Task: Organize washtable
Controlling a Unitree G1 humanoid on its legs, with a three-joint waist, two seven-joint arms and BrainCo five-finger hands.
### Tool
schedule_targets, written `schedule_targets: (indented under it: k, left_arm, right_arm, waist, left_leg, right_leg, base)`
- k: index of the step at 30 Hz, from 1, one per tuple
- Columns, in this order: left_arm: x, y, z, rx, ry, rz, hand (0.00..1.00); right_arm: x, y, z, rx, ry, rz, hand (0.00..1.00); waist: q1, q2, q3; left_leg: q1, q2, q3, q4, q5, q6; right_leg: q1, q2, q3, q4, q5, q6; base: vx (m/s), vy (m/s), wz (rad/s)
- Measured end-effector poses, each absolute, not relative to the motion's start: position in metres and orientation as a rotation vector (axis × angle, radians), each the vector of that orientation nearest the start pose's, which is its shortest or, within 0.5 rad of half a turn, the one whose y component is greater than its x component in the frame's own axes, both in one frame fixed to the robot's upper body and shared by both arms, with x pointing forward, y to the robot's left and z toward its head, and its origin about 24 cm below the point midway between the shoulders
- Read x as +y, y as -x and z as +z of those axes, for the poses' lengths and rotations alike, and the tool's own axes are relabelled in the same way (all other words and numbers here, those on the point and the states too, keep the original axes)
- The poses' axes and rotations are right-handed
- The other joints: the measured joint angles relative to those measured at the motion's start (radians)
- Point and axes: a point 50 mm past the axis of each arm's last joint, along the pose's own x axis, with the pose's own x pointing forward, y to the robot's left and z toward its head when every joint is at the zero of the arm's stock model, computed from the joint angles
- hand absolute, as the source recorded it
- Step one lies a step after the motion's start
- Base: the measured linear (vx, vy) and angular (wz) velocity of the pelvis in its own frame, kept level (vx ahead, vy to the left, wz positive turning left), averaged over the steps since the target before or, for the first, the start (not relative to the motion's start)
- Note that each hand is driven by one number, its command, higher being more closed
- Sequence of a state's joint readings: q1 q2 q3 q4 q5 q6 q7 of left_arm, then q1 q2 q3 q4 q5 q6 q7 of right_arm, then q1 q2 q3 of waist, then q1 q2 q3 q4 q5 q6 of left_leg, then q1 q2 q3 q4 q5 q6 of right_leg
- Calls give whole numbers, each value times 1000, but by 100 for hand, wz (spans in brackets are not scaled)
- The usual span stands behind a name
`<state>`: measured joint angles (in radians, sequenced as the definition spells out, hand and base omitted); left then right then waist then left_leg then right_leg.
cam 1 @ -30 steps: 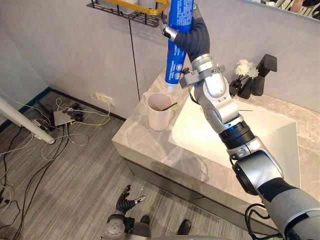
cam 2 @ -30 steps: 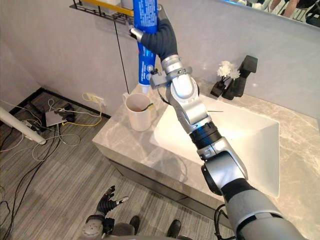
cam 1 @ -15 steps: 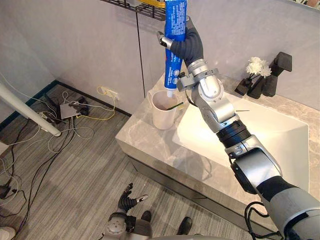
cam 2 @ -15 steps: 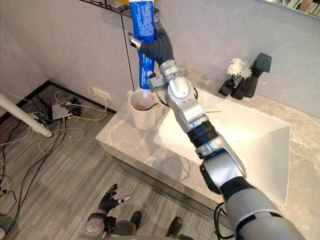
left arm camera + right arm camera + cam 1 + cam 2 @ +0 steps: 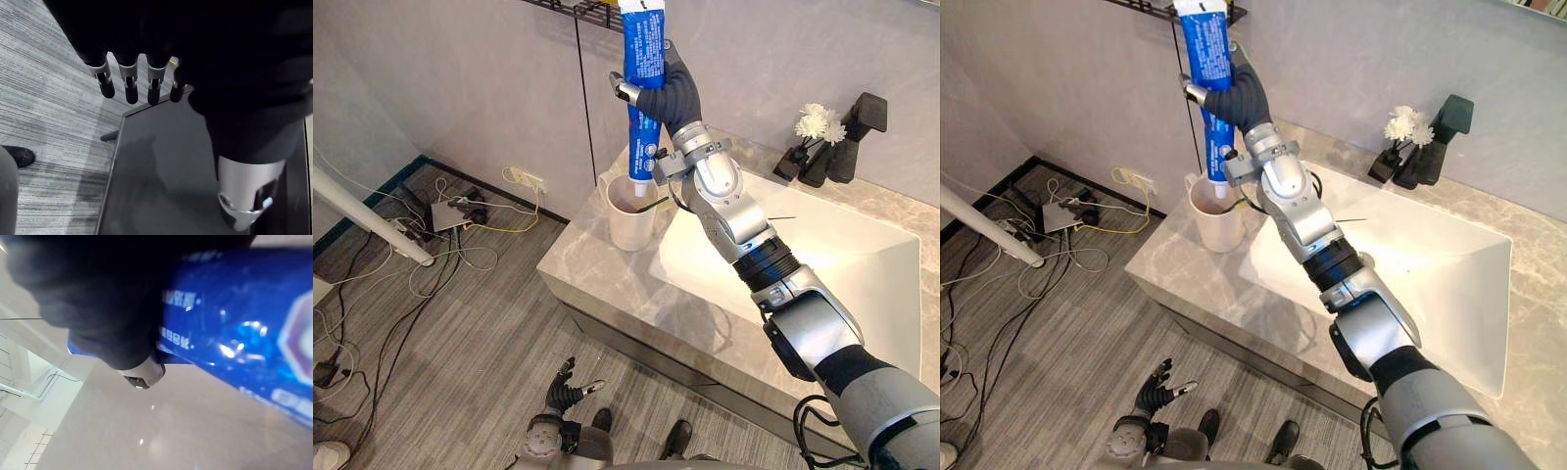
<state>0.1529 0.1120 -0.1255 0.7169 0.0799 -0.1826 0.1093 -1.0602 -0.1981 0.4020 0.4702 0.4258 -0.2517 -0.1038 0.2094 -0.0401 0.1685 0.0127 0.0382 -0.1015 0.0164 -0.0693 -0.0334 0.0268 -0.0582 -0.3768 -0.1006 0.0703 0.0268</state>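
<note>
right hand (image 5: 668,90): raised above the washtable's (image 5: 607,284) left edge, fingers and thumb curled tight round the toothpaste tube
toothpaste tube (image 5: 642,88): blue, upright, white cap end down just over the cup's mouth, top end up by the wire shelf (image 5: 570,8) on the wall
cup (image 5: 630,217): white, upright near the left edge, just beside the sink (image 5: 862,284); a thin greenish stick leans over its rim
back edge: white flowers (image 5: 818,121) in a dark vase, beside a black tap (image 5: 863,116)
left hand (image 5: 570,390): low over the floor in front of the washtable, fingers relaxed and apart, holding nothing
floor: loose cables (image 5: 460,211) by the wall
</note>
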Motion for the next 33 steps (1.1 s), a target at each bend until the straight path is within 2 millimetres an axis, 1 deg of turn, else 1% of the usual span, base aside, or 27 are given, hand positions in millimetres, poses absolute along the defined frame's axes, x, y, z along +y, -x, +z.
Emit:
schedule_targets:
  k: [3, 7, 9, 15, 19, 20, 23, 33]
  left_arm:
    - [172, -145, -120, 676, -232, 1, 0]
    - [172, -145, -120, 676, -232, 1, 0]
    - [172, -145, -120, 676, -232, 2, 0]
    - [172, -147, -119, 669, -228, 2, 0]
    - [171, -147, -119, 670, -223, 4, 0]
    - [171, -147, -119, 670, -223, 4, 0]
    - [171, -147, -119, 670, -223, 4, 0]
    - [171, -147, -119, 672, -223, 4, 0]
  right_arm:
    - [-37, -360, 262, -662, -21, 446, 100]
    - [-39, -362, 245, -612, -19, 432, 100]
    - [-40, -362, 240, -603, -8, 427, 100]
    - [-41, -362, 237, -596, 4, 423, 100]
    - [-42, -363, 230, -571, 16, 417, 100]
    - [-42, -363, 230, -569, 18, 417, 0]
    - [-43, -363, 226, -562, 24, 413, 0]
    - [-43, -363, 226, -561, 22, 410, 0]
  waist:
    - [0, 0, 0]
    - [1, 0, 1]
    - [1, 0, 1]
    - [0, 0, 14]
    - [0, 0, 16]
    - [0, 0, 16]
    - [0, 0, 16]
    - [-1, 0, 16]
  left_leg:
    - [0, 0, 0, 0, 0, 0]
    - [0, 0, -1, 0, 0, 0]
    - [0, 0, -1, 0, 0, 0]
    - [0, -1, -1, 1, 0, 0]
    - [0, -1, -2, 1, 0, 0]
    - [0, -1, -3, 1, 0, 0]
    - [0, -2, -3, 1, 0, 0]
    - [1, -3, -3, 1, 0, 0]
  right_leg:
    - [0, 0, 1, 0, 0, 0]
    - [0, 0, 0, 0, 0, 0]
    - [0, 0, 0, 0, 0, 0]
    - [0, 0, 0, 0, 0, 0]
    - [0, -1, 0, 0, -1, 1]
    - [0, -1, 0, 0, -1, 1]
    - [0, -2, -1, 0, -3, 3]
    - [2, -2, 0, 0, -4, 4]
  base:
    - [0, 0, 0]
    - [0, 0, 0]
    - [0, 0, 0]
    - [0, 0, 0]
    - [0, 0, 0]
    - [0, 0, 0]
    - [0, 0, 0]
    - [0, 0, 0]
